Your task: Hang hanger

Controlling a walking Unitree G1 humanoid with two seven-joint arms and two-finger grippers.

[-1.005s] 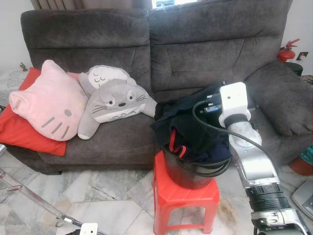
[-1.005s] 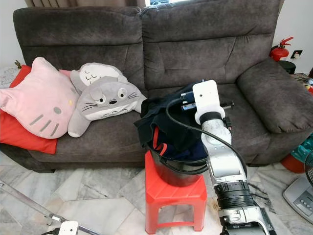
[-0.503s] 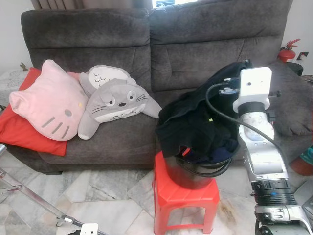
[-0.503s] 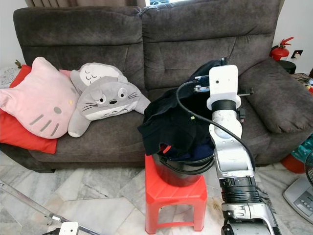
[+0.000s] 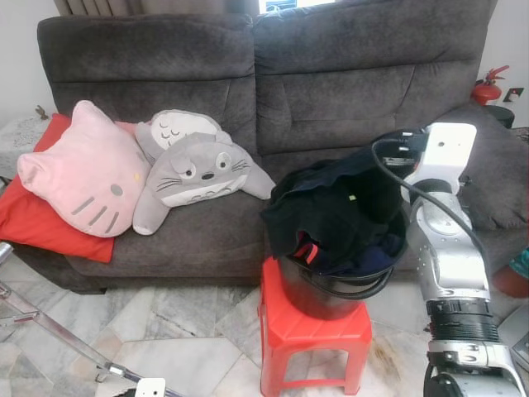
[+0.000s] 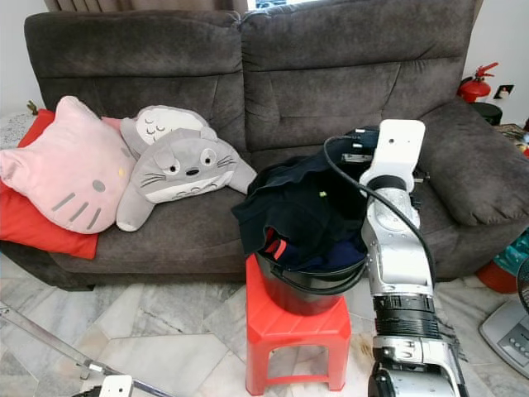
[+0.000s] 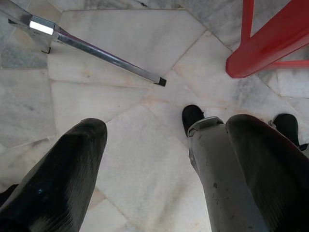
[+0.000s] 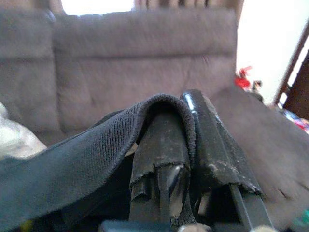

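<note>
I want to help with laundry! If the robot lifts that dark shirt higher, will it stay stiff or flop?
Probably flop: the dark shirt already sags in folds over the black bucket. It looks light, since the right gripper pinches just one edge. It may snag other clothes.

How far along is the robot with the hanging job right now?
Early. Done: the right gripper is shut on a dark garment from the black bucket on the red stool. In hand: moving it. Left: hanger and hanging; I see no hanger.
</note>
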